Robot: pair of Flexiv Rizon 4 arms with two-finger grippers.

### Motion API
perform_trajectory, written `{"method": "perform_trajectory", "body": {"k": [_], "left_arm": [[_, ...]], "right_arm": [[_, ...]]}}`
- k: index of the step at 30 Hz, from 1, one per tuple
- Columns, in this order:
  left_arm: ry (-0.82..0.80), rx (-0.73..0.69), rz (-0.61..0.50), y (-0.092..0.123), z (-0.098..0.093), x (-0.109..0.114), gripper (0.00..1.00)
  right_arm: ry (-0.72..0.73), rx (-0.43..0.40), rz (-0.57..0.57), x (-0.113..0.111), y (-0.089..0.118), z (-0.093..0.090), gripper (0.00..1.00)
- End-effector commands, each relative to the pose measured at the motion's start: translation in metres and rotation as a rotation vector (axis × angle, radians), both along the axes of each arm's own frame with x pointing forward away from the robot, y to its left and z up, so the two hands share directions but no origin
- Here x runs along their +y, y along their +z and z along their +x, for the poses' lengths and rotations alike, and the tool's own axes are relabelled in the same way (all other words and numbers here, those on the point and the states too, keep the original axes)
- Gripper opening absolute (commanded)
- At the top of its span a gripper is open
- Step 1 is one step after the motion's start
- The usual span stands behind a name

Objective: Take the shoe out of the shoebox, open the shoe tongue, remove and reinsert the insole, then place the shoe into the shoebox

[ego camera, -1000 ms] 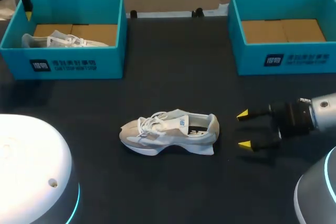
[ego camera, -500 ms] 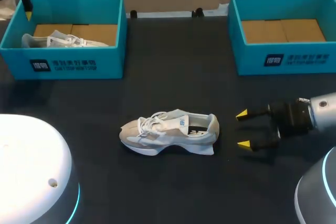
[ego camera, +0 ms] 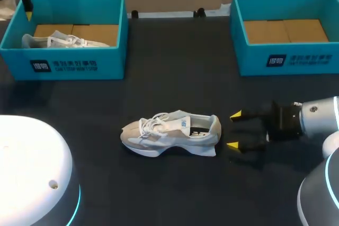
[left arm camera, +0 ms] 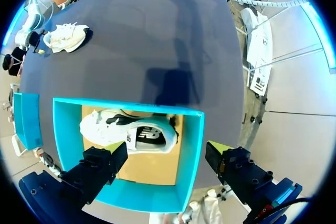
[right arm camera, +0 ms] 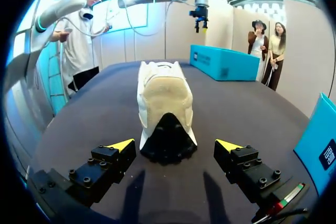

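Dark tabletop (ego camera: 175,67) fills the head view, with a teal box at each far corner. My left shoebox (ego camera: 79,64) holds a second shoe (ego camera: 58,41), white, lying on its brown cardboard bottom. My right shoebox (ego camera: 286,59) shows only its cardboard floor (ego camera: 283,30). The shoe (ego camera: 169,133) I am working with stands on its sole in the middle of the table, outside both boxes, toe toward my left side and heel toward my right claw (ego camera: 233,130). That claw sits just beside the heel, its fingers spread wide and nothing in its grasp.

From my left wrist I look straight down into the left shoebox (left arm camera: 191,148). The second shoe (left arm camera: 126,135) stands on its sole in there, its dark lining showing. My left claw (left arm camera: 165,163) hangs over the box with its fingers far apart, holding nothing. Well beyond the box, the shoe (left arm camera: 65,36) rests on the bare table.

From my right wrist, the shoe (right arm camera: 163,98) stands heel-on just ahead of my right claw (right arm camera: 176,145). The yellow tips flank the heel without touching it. Farther off is the left shoebox (right arm camera: 226,64), with my left claw (right arm camera: 201,22) above it. A wall of the right shoebox (right arm camera: 321,135) shows beside my right claw.
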State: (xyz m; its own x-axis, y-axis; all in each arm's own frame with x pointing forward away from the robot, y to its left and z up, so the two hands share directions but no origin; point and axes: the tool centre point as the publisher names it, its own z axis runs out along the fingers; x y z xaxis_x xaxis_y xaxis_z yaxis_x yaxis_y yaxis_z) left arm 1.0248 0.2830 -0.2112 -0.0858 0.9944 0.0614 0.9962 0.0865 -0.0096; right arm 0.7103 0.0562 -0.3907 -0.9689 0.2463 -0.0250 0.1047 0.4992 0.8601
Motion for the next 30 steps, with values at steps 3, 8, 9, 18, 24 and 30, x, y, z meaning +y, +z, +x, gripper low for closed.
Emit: {"method": "perform_trajectory", "body": {"k": [3, 8, 9, 18, 24, 30], "left_arm": [[0.000, -0.003, 0.002, 0.000, -0.002, 0.000, 1.00], [0.000, -0.003, 0.002, 0.000, -0.002, 0.000, 1.00], [0.000, -0.003, 0.002, 0.000, -0.002, 0.000, 1.00], [0.000, -0.003, 0.002, 0.000, -0.002, 0.000, 1.00], [0.000, -0.003, 0.002, 0.000, -0.002, 0.000, 1.00], [0.000, -0.003, 0.002, 0.000, -0.002, 0.000, 1.00]], "right_arm": [[-0.024, 0.003, -0.014, 0.019, -0.005, -0.001, 1.00], [-0.031, -0.006, -0.011, 0.030, -0.006, -0.002, 1.00], [-0.030, -0.007, -0.011, 0.032, -0.006, -0.002, 1.00], [-0.027, -0.022, 0.014, 0.047, -0.010, 0.000, 1.00], [0.003, -0.022, 0.026, 0.057, -0.014, 0.003, 1.00], [0.034, -0.021, 0.035, 0.065, -0.017, 0.008, 1.00]]}}
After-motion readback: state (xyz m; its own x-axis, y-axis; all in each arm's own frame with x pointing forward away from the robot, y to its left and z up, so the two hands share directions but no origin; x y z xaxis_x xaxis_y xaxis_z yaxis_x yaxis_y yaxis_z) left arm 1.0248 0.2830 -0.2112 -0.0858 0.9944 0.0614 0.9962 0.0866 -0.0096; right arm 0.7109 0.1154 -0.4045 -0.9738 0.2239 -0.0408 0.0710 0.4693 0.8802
